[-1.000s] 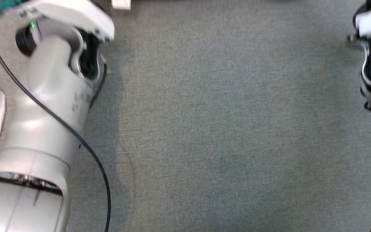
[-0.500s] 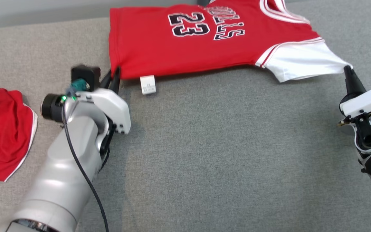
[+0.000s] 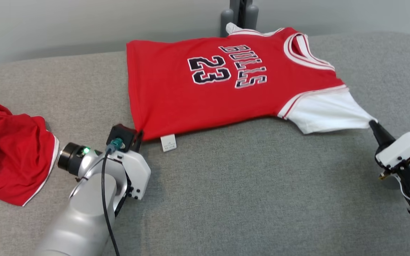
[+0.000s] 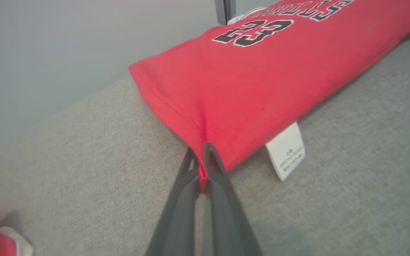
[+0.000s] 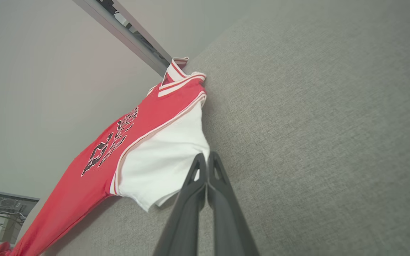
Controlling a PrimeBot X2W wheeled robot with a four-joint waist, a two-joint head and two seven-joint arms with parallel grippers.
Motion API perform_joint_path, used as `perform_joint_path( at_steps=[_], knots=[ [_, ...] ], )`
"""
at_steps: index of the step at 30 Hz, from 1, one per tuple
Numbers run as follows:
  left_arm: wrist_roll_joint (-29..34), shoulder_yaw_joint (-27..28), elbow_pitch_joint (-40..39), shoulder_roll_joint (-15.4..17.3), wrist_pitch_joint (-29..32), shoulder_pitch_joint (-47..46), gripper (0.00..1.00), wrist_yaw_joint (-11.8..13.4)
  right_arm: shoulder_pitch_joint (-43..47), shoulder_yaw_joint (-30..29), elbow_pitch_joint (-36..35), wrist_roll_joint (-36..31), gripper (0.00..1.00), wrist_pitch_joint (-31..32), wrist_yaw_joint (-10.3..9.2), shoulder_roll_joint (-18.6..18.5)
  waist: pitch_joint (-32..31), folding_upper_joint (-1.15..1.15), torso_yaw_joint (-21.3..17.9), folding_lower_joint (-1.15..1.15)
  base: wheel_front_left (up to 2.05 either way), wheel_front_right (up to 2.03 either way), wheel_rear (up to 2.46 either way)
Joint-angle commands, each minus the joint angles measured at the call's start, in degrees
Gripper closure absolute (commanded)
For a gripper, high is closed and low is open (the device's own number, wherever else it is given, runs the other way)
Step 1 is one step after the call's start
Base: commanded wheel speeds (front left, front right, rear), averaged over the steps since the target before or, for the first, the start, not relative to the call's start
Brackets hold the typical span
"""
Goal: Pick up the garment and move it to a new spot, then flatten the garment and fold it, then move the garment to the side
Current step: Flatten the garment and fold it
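Note:
A red jersey (image 3: 212, 85) with "BULLS 23" lettering and white sleeves lies spread on the grey padded table (image 3: 247, 199), stretched between my two arms. My left gripper (image 3: 139, 134) is shut on its near hem corner, and the red cloth shows pinched between the dark fingers (image 4: 202, 167) in the left wrist view. My right gripper (image 3: 371, 122) is shut on the tip of the white sleeve (image 3: 327, 113), seen at the fingertips (image 5: 205, 160) in the right wrist view. A white care label (image 3: 168, 143) hangs from the hem.
A second red garment with white trim (image 3: 9, 149) lies crumpled at the table's left edge. A grey post (image 3: 240, 16) stands behind the far edge, before a pale wall. The near half of the table is bare grey fabric.
The head camera has tilted up, bringing the whole jersey and the far edge into view. Both grippers still hold the jersey, drawn a little nearer and stretched flat.

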Motion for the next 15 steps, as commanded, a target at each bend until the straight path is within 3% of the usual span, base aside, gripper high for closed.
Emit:
perform_joint_path(
  at_steps=[1,15],
  knots=[
    [0.4,-0.4,0.3,0.5,-0.2,1.3,1.0,0.4,1.4,0.0,-0.2,0.5,1.0,0.9,0.0,-0.8,-0.9,0.0,0.4,0.0,0.0,0.0,0.0],
    [0.4,-1.6,-2.0,1.3,-0.2,9.7,1.0,0.9,12.2,-1.2,-6.0,5.5,1.0,12.0,0.0,-4.4,-7.9,0.0,1.2,0.0,0.0,0.0,0.0]
  ],
)
